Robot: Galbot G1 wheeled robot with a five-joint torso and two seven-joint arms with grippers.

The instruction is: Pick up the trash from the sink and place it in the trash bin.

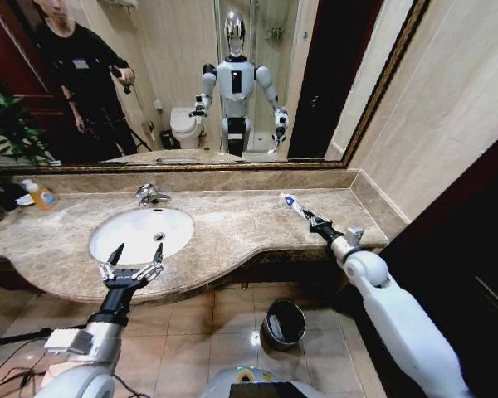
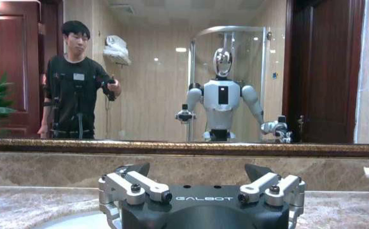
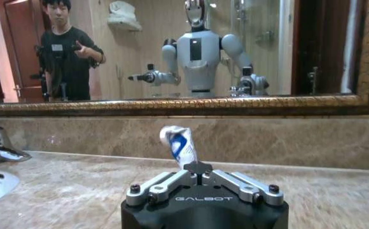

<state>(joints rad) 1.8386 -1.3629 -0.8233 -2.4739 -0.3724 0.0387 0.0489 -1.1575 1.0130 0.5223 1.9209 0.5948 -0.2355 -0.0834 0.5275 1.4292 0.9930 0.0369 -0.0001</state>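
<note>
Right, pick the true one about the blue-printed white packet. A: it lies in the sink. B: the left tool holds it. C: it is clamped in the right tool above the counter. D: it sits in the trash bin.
C: the right tool is shut on the blue-printed white packet, held over the counter.

Both arms are glossy white shells ending in black wrist sections. The left gripper (image 1: 136, 253) and right gripper (image 3: 199, 168) share a build: silver metal finger links fixed with dark screws, black fingertips, and a black housing printed "GALBOT" in white. The left forearm carries what looks like a pale camera housing.
</note>
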